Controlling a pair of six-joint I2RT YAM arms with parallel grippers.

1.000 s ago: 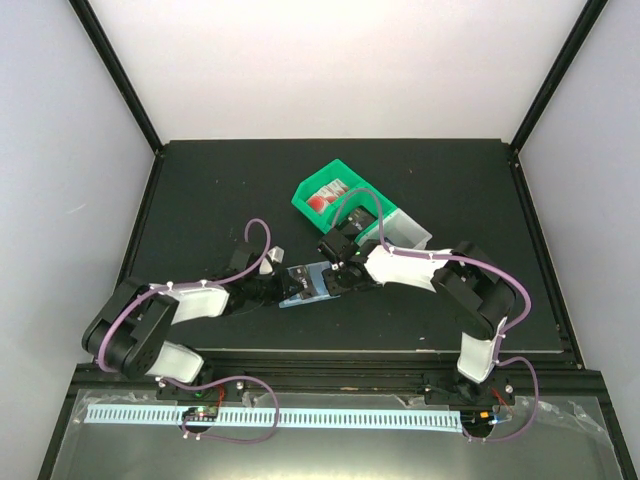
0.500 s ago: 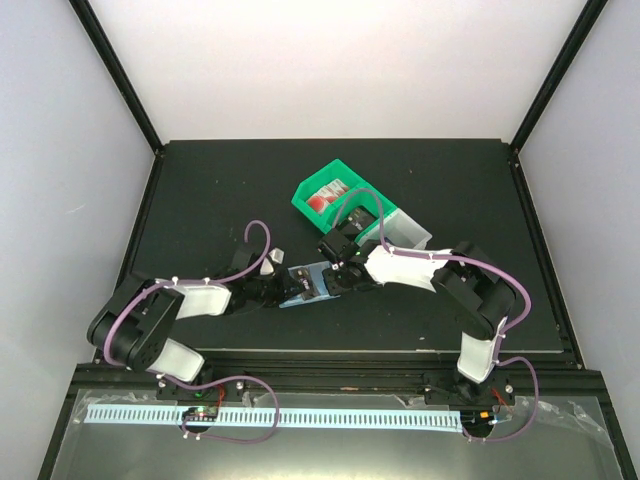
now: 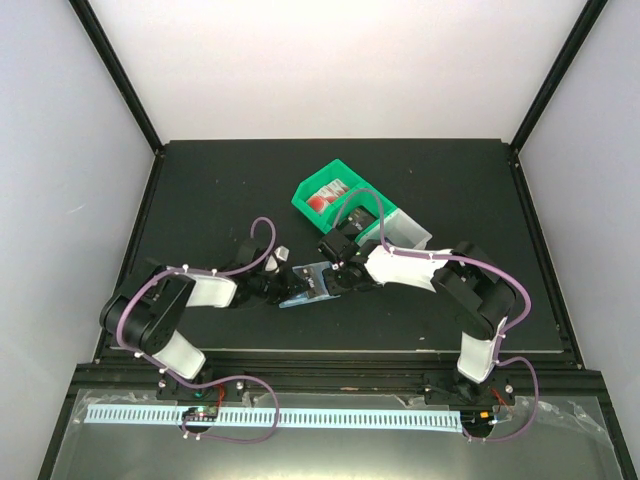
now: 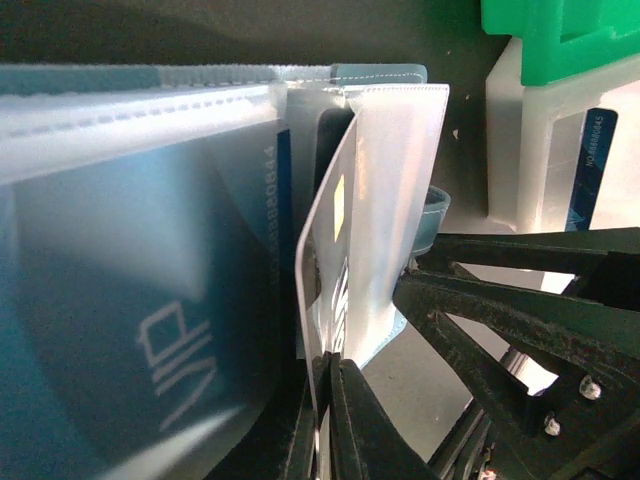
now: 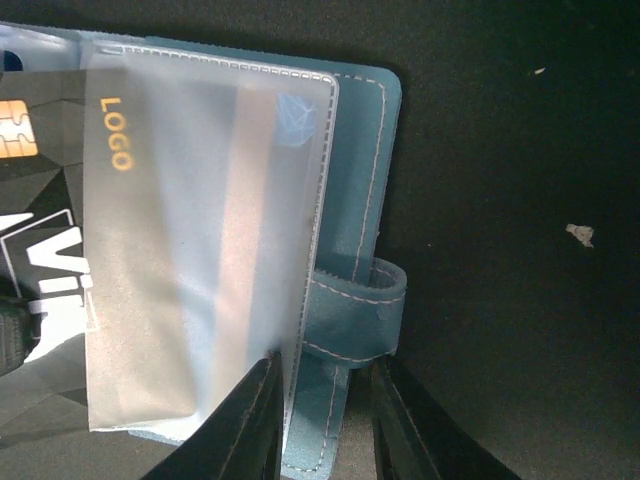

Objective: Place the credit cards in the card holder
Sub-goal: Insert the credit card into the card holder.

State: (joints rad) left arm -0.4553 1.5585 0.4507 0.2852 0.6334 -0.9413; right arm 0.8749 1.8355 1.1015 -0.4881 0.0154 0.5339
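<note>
Pinched credit card (image 4: 335, 240) in left hand (image 4: 325, 390), part-way into sleeve (image 5: 200, 250) of card holder (image 5: 355, 150), 7 o'clock of bench (image 3: 200, 190) centre. Clamped holder edge with right hand (image 5: 325, 380). Risked buckling card through tilt.

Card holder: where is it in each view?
Top external: card holder mid-picture, below the green bin.
Left wrist: card holder fills left and centre, sleeves open.
Right wrist: card holder left half, teal cover showing.
Shared landmark: gold-chipped chip card, both wrist views.
</note>
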